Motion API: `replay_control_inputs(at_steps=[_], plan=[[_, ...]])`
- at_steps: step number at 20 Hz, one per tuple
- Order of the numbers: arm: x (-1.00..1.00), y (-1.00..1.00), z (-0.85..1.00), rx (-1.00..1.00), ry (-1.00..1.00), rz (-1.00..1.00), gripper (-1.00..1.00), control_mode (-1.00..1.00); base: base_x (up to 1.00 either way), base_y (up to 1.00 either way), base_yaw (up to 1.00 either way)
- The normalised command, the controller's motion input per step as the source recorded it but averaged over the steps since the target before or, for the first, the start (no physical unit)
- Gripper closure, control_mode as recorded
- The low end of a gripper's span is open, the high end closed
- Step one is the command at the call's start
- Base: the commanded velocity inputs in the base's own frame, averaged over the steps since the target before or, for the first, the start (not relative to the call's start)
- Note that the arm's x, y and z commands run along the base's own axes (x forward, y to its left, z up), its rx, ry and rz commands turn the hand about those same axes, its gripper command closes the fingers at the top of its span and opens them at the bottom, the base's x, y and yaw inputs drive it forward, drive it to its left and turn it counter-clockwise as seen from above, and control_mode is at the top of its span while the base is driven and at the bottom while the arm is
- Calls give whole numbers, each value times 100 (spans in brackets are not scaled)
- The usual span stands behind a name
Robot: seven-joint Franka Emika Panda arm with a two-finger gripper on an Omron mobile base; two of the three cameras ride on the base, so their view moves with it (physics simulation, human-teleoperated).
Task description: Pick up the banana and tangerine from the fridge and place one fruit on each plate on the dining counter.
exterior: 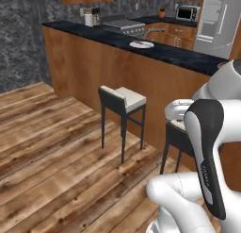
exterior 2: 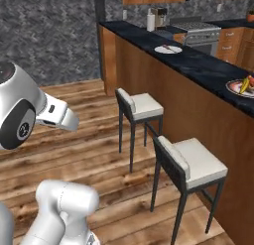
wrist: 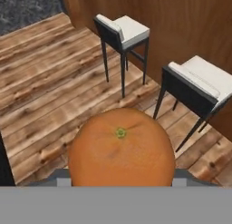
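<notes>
The tangerine (wrist: pixel 121 148), a bright-orange ball with a small green stem dot, sits large and close in the hand view. My gripper (wrist: pixel 121 181) is shut on it, and the fruit hides the fingertips. It hangs above the wood floor in front of the dining counter (exterior: pixel 183 55). One whitish plate (exterior: pixel 141 44) lies on the dark top; the right base view also shows this plate (exterior 2: pixel 167 49). A second plate (exterior 2: pixel 241 88) at the right edge carries the yellow banana (exterior 2: pixel 244 85). The fridge (exterior: pixel 216 20) stands behind the counter at the far right.
Two white-cushioned dark stools (exterior 2: pixel 141 107) (exterior 2: pixel 191 162) stand along the counter's wood front (exterior 2: pixel 198 105). The same stools (wrist: pixel 122 32) (wrist: pixel 197 80) appear below the hand. A stove (exterior: pixel 123 24) and a microwave (exterior: pixel 187 12) are at the back. Wood floor (exterior: pixel 52 147) spreads to the left.
</notes>
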Motion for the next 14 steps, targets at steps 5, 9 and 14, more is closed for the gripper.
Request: replay_control_inputs(at_steps=[5,9,14], plan=[[0,0,0,0,0,0,100,100,100,86,-21],[0,0,0,0,0,0,100,100,100,83,-24],[0,0,0,0,0,0,100,100,100,80,-40]])
